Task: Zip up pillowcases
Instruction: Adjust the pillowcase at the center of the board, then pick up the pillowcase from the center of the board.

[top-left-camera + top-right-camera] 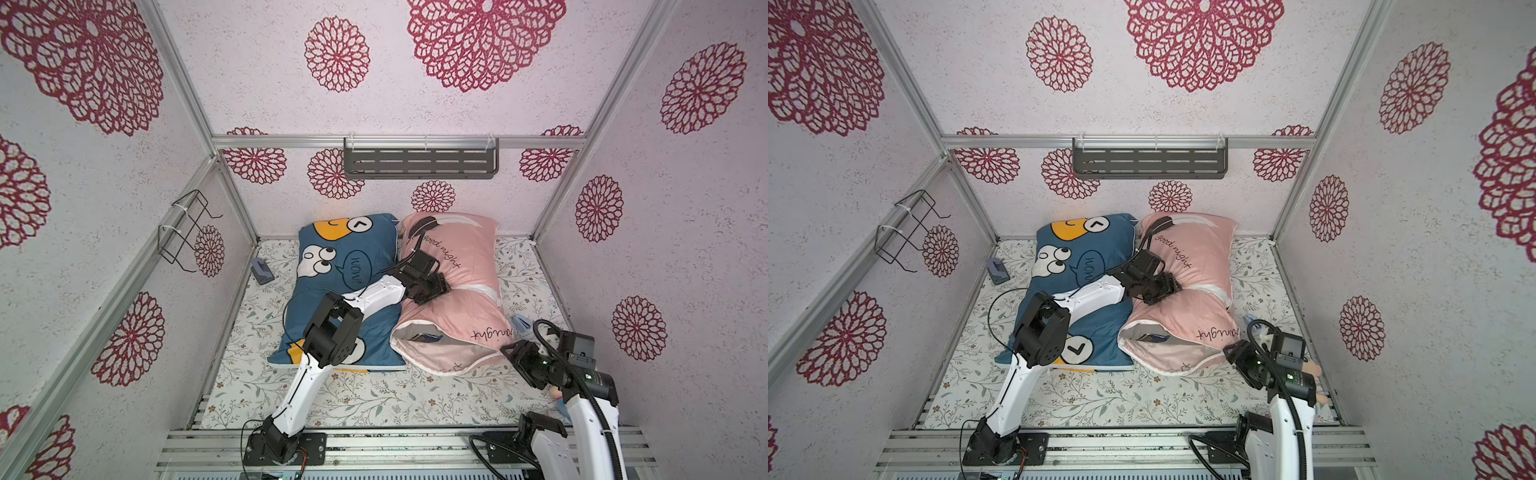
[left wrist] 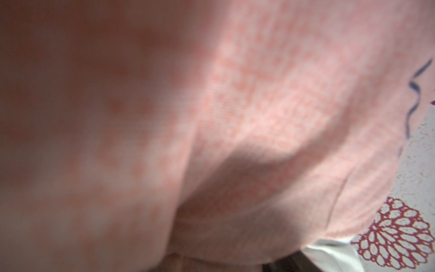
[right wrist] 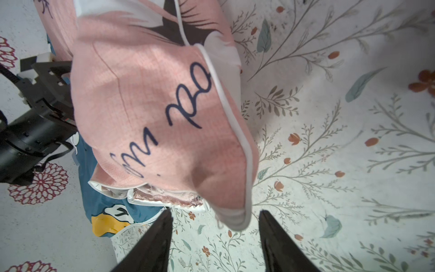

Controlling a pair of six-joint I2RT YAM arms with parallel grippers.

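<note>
The left end effector (image 1: 434, 286) presses the pink pillowcase (image 1: 469, 309), jaw state impossible to tell; the right end effector (image 3: 215, 213) gapes just before its corner.

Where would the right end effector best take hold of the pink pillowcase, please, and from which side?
Probably the near right corner of the pink pillowcase, by the white piping, approached from the robot's side: that corner juts free toward the open right end effector, next to the unzipped end.
</note>
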